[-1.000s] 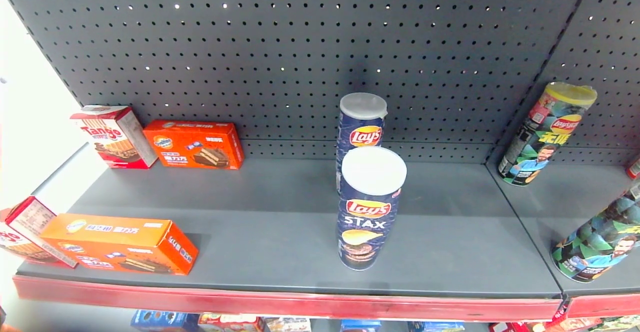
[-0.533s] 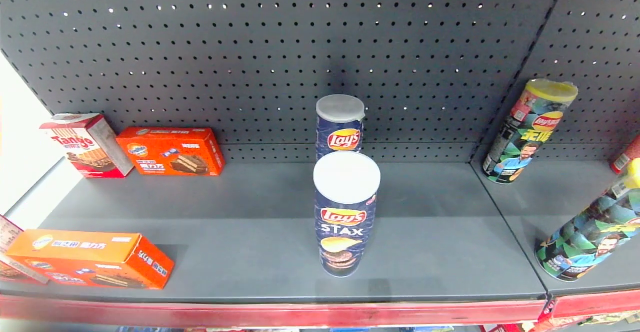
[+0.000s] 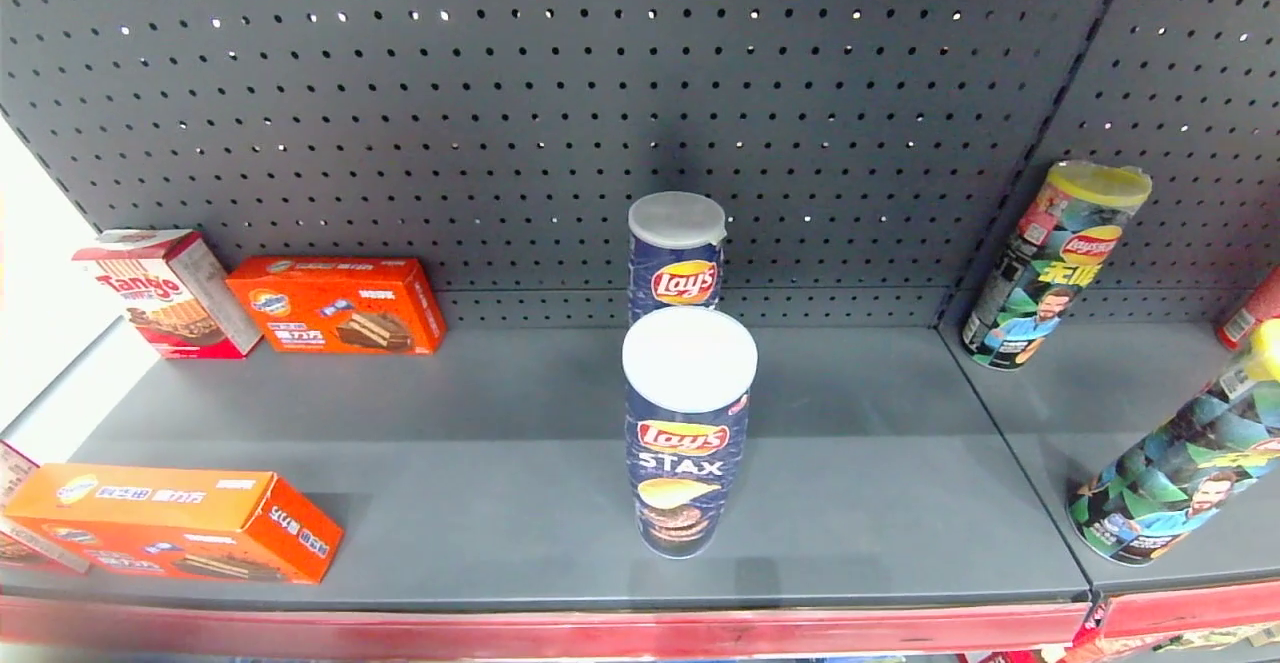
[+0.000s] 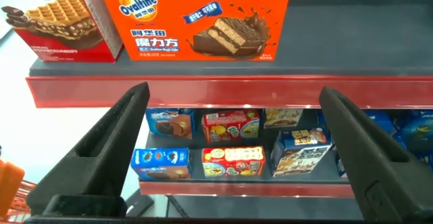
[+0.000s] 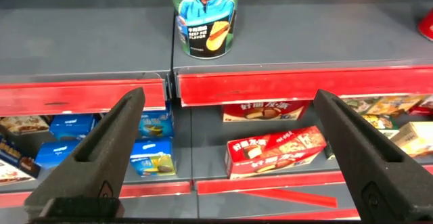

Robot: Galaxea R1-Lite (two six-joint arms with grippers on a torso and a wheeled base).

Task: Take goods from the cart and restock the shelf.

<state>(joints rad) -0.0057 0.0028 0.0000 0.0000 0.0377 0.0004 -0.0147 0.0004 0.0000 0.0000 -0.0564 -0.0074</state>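
Two dark blue chip cans stand in the middle of the grey shelf (image 3: 880,483), the front can (image 3: 687,430) nearer the red edge and the rear can (image 3: 676,255) by the pegboard. An orange biscuit box (image 3: 180,525) lies at the front left, another orange box (image 3: 338,305) and a red wafer box (image 3: 165,293) at the back left. My left gripper (image 4: 233,160) is open and empty, below and before the red shelf lip (image 4: 230,92), facing the orange box (image 4: 196,21). My right gripper (image 5: 230,160) is open and empty before a green chip can (image 5: 205,17).
Green chip cans stand on the neighbouring shelf section, one at the back (image 3: 1058,268) and one at the front (image 3: 1180,478). Lower shelves hold several snack boxes (image 4: 232,162) and a red box (image 5: 274,151). A dark pegboard wall (image 3: 560,93) backs the shelf.
The head camera has swung right and slightly up, so the whole picture shifted; the goods on the shelf keep their places.
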